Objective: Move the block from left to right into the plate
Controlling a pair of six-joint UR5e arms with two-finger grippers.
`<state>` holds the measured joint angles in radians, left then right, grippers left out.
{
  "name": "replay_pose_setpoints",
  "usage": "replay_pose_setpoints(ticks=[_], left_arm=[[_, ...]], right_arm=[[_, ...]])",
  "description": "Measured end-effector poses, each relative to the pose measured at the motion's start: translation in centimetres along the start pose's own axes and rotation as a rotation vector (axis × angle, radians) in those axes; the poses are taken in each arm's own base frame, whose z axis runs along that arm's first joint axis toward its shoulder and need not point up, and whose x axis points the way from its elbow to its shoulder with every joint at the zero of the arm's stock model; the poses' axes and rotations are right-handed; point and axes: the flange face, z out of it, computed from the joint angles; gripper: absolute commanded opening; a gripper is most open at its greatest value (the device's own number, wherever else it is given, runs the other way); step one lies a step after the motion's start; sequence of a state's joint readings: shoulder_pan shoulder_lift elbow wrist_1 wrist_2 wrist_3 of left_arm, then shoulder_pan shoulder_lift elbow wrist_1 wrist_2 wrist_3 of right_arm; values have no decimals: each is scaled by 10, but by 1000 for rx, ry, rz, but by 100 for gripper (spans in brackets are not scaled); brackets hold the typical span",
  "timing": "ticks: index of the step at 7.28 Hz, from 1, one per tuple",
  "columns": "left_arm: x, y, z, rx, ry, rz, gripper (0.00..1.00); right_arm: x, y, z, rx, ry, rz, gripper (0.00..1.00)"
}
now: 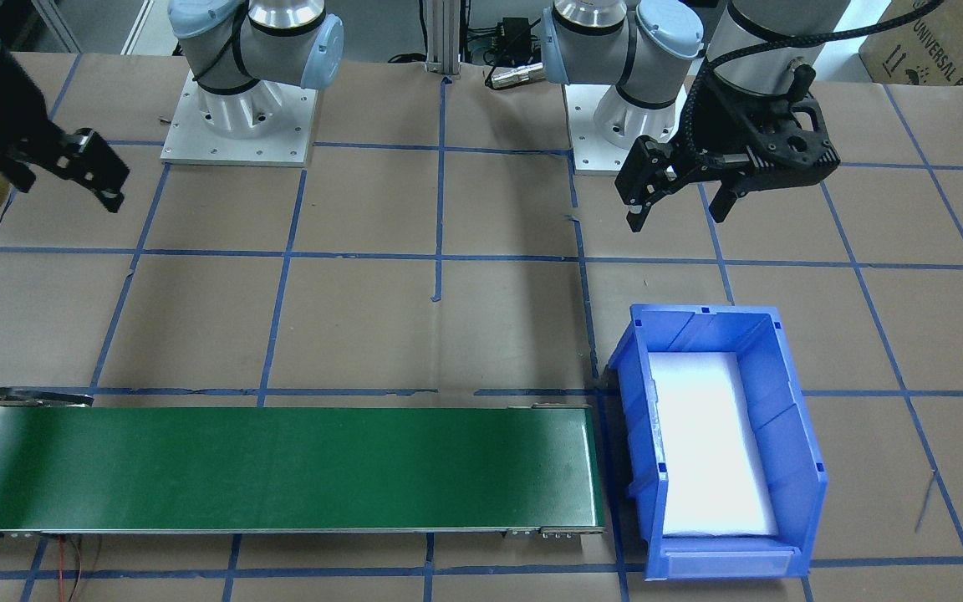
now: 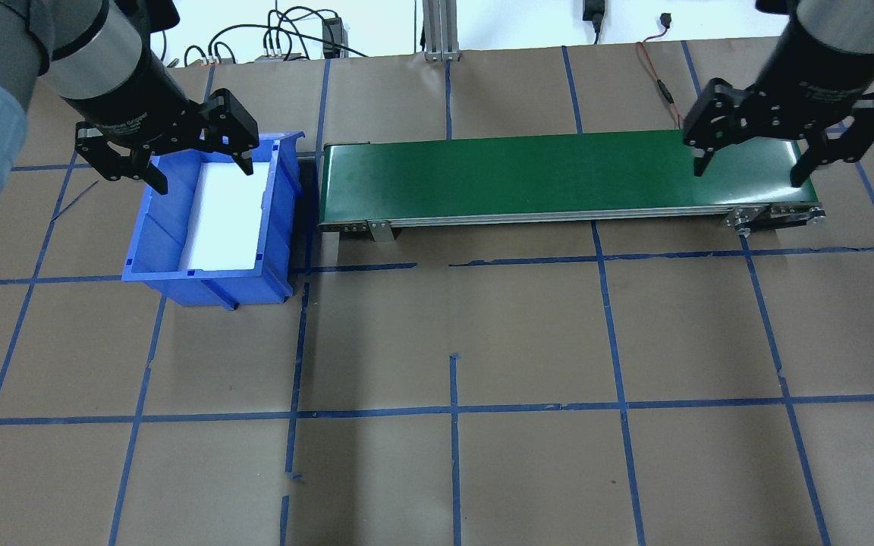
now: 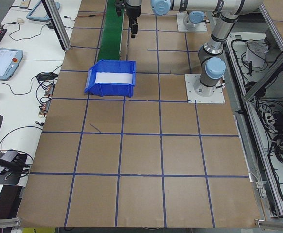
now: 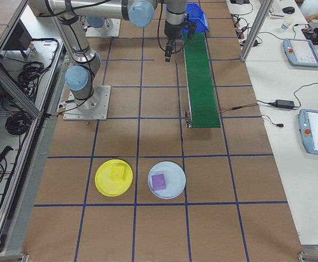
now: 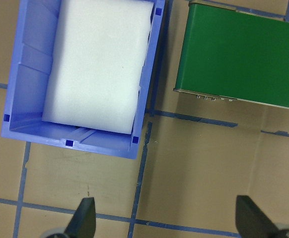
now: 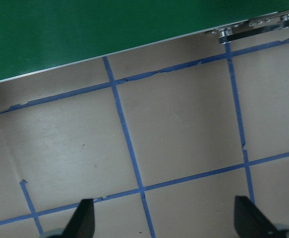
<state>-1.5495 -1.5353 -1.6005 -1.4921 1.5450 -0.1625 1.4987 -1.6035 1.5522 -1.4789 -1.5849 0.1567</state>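
- The yellow plate [image 4: 113, 177] sits on the brown surface [image 4: 159, 229] well apart from both arms, and a yellow block [image 4: 117, 172] already lies inside it.
- Just beside it, a pale blue plate [image 4: 166, 179] holds a purple block [image 4: 158, 182].
- The green conveyor belt [image 2: 558, 173] shows bare in every view, with no block on it.
- The blue bin [image 2: 213, 220] at the belt's left end holds only a white foam slab [image 2: 228, 216].
- The left tool [image 2: 171, 155] hangs over bare table beside the bin, jaws spread and holding nothing.
- The right tool [image 2: 774, 148] hovers above bare table beside the belt, likewise spread and unloaded.
- Risk, as I judge it: with no loose block visible, the left tool may close on the foam slab or the bin wall, or a later block could overshoot the belt end before the right tool catches it.
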Motion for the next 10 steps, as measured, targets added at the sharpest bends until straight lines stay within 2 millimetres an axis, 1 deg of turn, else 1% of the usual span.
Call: replay_pose_setpoints(ticks=[1,2,3,5,7,10], left_arm=[[-1,0,0,2,-9,1,100],[-3,0,-1,6,-27,1,100],[-5,-1,-1,9,-41,1,100],[-8,-2,-1,11,-49,-4,100],[-17,-6,-1,11,-50,-18,100],[-20,-7,-1,11,-49,-23,100]], right_arm=[[-29,11,-2,16,-13,-4,100],[-44,15,-3,32,-22,-16,100],[-49,16,-2,39,-24,-26,100],[-51,16,-2,42,-20,-30,100],[-50,16,-1,41,-14,-33,100],[-50,15,1,39,-11,-129,100]])
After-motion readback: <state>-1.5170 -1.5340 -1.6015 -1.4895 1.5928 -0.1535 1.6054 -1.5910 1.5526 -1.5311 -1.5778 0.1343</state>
